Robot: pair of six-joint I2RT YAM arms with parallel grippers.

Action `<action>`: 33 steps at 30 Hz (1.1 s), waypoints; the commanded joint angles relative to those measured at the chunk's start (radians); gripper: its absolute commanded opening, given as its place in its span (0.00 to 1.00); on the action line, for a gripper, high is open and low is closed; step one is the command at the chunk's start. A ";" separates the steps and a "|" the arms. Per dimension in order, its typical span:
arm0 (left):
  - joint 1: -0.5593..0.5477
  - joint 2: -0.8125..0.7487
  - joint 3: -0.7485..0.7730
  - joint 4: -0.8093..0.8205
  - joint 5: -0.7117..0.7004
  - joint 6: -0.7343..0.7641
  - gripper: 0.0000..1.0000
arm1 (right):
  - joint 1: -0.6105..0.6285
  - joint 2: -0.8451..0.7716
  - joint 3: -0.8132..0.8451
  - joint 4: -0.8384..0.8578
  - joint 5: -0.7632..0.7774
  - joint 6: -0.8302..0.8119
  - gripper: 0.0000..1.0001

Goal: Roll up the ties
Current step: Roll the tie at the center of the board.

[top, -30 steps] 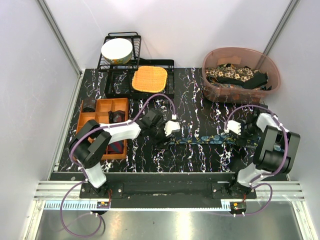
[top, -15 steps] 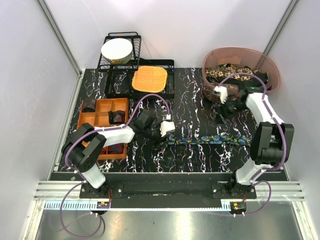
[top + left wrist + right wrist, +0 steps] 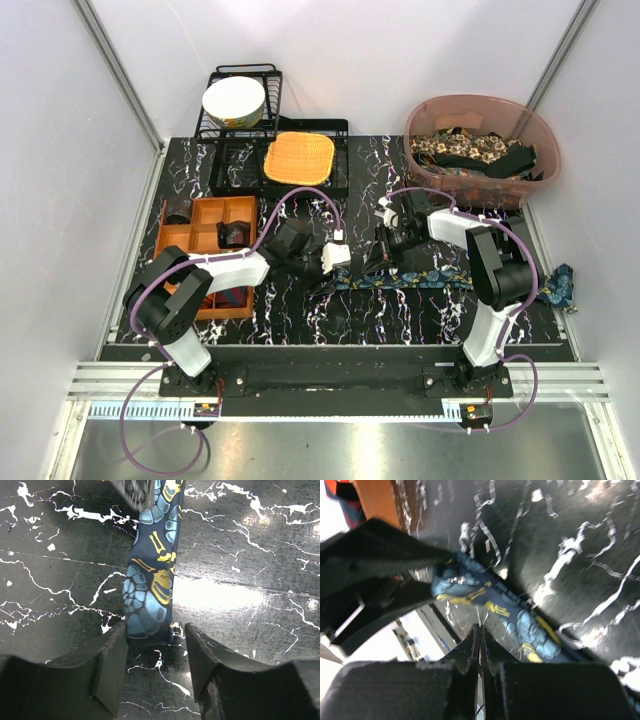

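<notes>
Table [image 3: 300,322]: black with white veins, pale walls around it.
Orange tray [image 3: 163,238]: far left, dark rolls in its compartments.
Left gripper [image 3: 156,639]: fingers spread, straddling the tie's end without squeezing it.
Blue tie [image 3: 150,590]: flat on the table, stretching right to the far edge.
Right gripper [image 3: 479,635]: fingers pressed together, empty, just above the tie.
Basket [image 3: 424,186]: back right, other ties [image 3: 470,150] heaped inside.

Dark blue tie [image 3: 150,595] printed with pale blue scales and yellow marks. Black table [image 3: 260,545] veined in white, like marble. Orange woven mat [image 3: 298,158], orange tray [image 3: 208,212], white bowl [image 3: 233,100], see-through brownish-pink bin [image 3: 428,186].
</notes>
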 commanded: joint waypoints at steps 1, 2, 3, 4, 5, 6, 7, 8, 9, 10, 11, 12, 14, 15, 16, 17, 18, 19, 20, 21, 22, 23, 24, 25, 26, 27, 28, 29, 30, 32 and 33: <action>0.005 0.010 0.006 0.049 0.031 0.012 0.49 | 0.028 0.038 -0.017 0.125 0.022 0.124 0.04; 0.004 0.015 0.008 0.049 0.032 0.011 0.48 | 0.034 0.056 -0.019 0.142 0.025 0.129 0.04; 0.004 0.018 0.014 0.044 0.031 0.011 0.47 | 0.041 0.064 -0.017 0.139 0.033 0.130 0.04; 0.004 0.025 0.020 0.040 0.028 0.017 0.46 | 0.048 0.069 -0.020 0.142 0.044 0.130 0.04; 0.004 0.027 0.024 0.029 0.027 0.020 0.43 | 0.055 0.079 -0.022 0.142 0.047 0.130 0.03; 0.004 0.029 0.029 0.026 0.026 0.020 0.42 | 0.058 0.085 -0.023 0.142 0.051 0.129 0.03; 0.005 0.029 0.032 0.025 0.024 0.022 0.41 | 0.058 0.089 -0.025 0.142 0.058 0.129 0.03; 0.004 0.030 0.035 0.021 0.029 0.020 0.40 | 0.060 0.098 -0.025 0.139 0.061 0.126 0.02; 0.005 0.030 0.038 0.020 0.029 0.016 0.39 | 0.060 0.101 -0.025 0.136 0.068 0.118 0.02; 0.005 0.030 0.049 0.020 0.031 -0.001 0.39 | 0.060 0.101 -0.023 0.135 0.076 0.113 0.02; 0.004 0.032 0.055 0.015 0.029 -0.010 0.38 | 0.060 0.093 -0.020 0.127 0.078 0.112 0.02; 0.005 0.033 0.063 0.012 0.029 -0.018 0.38 | 0.058 0.086 -0.014 0.116 0.075 0.100 0.02; 0.004 0.035 0.074 0.003 0.029 -0.024 0.38 | 0.058 0.049 -0.006 0.093 0.064 0.098 0.04; 0.004 0.033 0.072 0.000 0.027 -0.024 0.38 | 0.060 0.037 -0.003 0.083 0.058 0.086 0.06; 0.005 0.033 0.070 -0.002 0.023 -0.018 0.38 | 0.060 0.009 -0.002 0.060 0.053 0.084 0.08; 0.004 0.032 0.070 -0.005 0.021 -0.018 0.38 | 0.058 -0.002 -0.006 0.053 0.053 0.086 0.08; 0.004 0.033 0.069 -0.008 0.020 -0.014 0.38 | 0.060 -0.011 -0.011 0.049 0.053 0.095 0.08; 0.005 0.032 0.063 -0.008 0.017 -0.009 0.39 | 0.060 -0.016 -0.022 0.037 0.052 0.096 0.09; 0.004 0.032 0.060 -0.006 0.017 -0.009 0.39 | 0.060 -0.014 -0.026 0.033 0.050 0.104 0.09; 0.004 0.032 0.058 -0.006 0.015 -0.011 0.39 | 0.060 -0.008 -0.032 0.032 0.053 0.106 0.09; 0.005 0.032 0.057 -0.006 0.015 -0.009 0.39 | 0.060 0.007 -0.042 0.026 0.061 0.103 0.09; 0.005 0.032 0.055 -0.006 0.015 -0.009 0.39 | 0.058 0.013 -0.046 0.024 0.074 0.098 0.09; 0.005 0.032 0.055 -0.006 0.017 -0.008 0.39 | 0.060 0.029 -0.051 0.027 0.096 0.098 0.09; 0.004 0.033 0.055 -0.002 0.017 -0.009 0.39 | 0.058 0.038 -0.049 0.033 0.105 0.100 0.09; 0.005 0.032 0.057 0.000 0.020 -0.009 0.39 | 0.060 0.049 -0.048 0.038 0.114 0.107 0.08; 0.004 0.033 0.057 0.000 0.024 -0.011 0.39 | 0.060 0.059 -0.045 0.038 0.131 0.106 0.08; 0.005 0.035 0.063 0.000 0.029 -0.012 0.38 | 0.060 0.081 -0.042 0.044 0.136 0.106 0.08; 0.004 0.038 0.067 0.000 0.034 -0.017 0.38 | 0.060 0.092 -0.042 0.047 0.144 0.104 0.08; 0.004 0.041 0.083 0.000 0.043 -0.024 0.38 | 0.058 0.114 -0.036 0.047 0.145 0.104 0.08; -0.001 0.051 0.101 0.001 0.049 -0.034 0.38 | 0.060 0.125 -0.034 0.046 0.141 0.103 0.07; -0.007 0.055 0.121 0.001 0.050 -0.041 0.38 | 0.060 0.125 -0.037 0.046 0.142 0.104 0.07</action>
